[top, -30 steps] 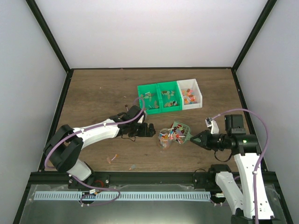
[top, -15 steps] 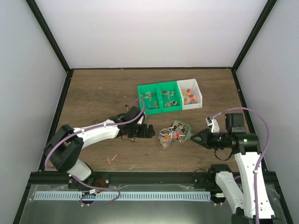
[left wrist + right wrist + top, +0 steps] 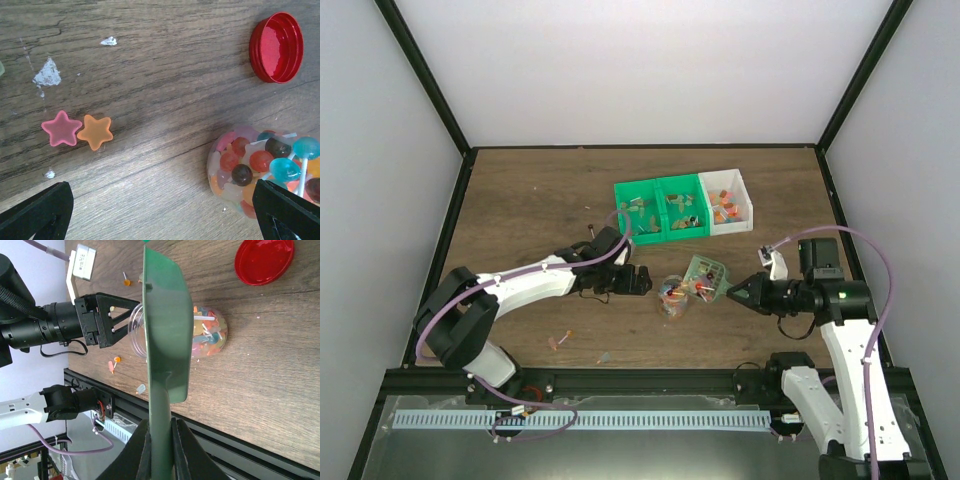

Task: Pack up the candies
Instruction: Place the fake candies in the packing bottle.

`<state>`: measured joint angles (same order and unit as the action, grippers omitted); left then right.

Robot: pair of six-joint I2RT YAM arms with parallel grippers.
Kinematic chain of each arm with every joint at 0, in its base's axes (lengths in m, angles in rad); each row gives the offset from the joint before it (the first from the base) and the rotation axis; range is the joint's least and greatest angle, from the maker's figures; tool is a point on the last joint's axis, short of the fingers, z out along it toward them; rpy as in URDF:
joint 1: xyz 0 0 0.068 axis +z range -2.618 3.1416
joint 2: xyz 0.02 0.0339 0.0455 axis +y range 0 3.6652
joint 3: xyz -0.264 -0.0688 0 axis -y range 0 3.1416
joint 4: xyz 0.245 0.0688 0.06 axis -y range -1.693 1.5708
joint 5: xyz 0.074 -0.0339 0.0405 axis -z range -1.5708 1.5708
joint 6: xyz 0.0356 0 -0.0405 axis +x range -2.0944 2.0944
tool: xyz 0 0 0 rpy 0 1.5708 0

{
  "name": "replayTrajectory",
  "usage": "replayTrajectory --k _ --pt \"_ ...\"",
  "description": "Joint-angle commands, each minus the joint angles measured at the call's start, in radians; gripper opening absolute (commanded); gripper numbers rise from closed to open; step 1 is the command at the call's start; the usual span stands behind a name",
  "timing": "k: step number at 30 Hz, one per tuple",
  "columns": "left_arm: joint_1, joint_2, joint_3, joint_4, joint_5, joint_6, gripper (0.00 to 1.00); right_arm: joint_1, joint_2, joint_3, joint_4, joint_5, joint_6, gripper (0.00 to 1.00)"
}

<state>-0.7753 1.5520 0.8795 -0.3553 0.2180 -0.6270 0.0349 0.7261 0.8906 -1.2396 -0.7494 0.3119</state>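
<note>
Small candies in mixed colours (image 3: 250, 160) fill a clear plastic jar (image 3: 672, 297) that stands on the brown wooden worktop (image 3: 520, 200) between the two arms. More of them lie in a row of two green bins and one white bin (image 3: 660, 210) farther back.

The right pincer (image 3: 735, 292) is clenched on the handle of a green slotted plastic scoop (image 3: 165, 340), whose bowl hangs at the jar's mouth. I cannot tell whether scoop and jar touch.

The left pincer (image 3: 638, 280) is released, its jaws spread wide and holding nothing, just beside the jar on the other side.

A round red plastic lid (image 3: 276, 47) lies open side up near the jar. A pink star-shaped piece (image 3: 61, 128) and an orange star-shaped piece (image 3: 96, 132) touch each other on the wood.
</note>
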Motion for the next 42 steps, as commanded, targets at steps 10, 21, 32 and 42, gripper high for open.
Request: replayTrajectory --k 10,21,32,42 --pt "-0.005 0.004 0.016 0.003 -0.003 0.011 1.0 0.019 -0.002 0.102 -0.035 0.014 0.007 0.01" --pt "-0.005 0.004 0.015 0.0 0.002 0.017 1.0 0.02 -0.024 0.072 -0.055 0.028 -0.006 0.01" --pt "-0.005 0.004 0.015 0.0 0.003 0.021 1.0 0.02 -0.039 0.047 -0.065 0.025 -0.009 0.01" --pt "-0.004 0.008 0.018 0.002 0.006 0.031 1.0 0.028 -0.031 0.024 -0.062 -0.006 0.006 0.01"
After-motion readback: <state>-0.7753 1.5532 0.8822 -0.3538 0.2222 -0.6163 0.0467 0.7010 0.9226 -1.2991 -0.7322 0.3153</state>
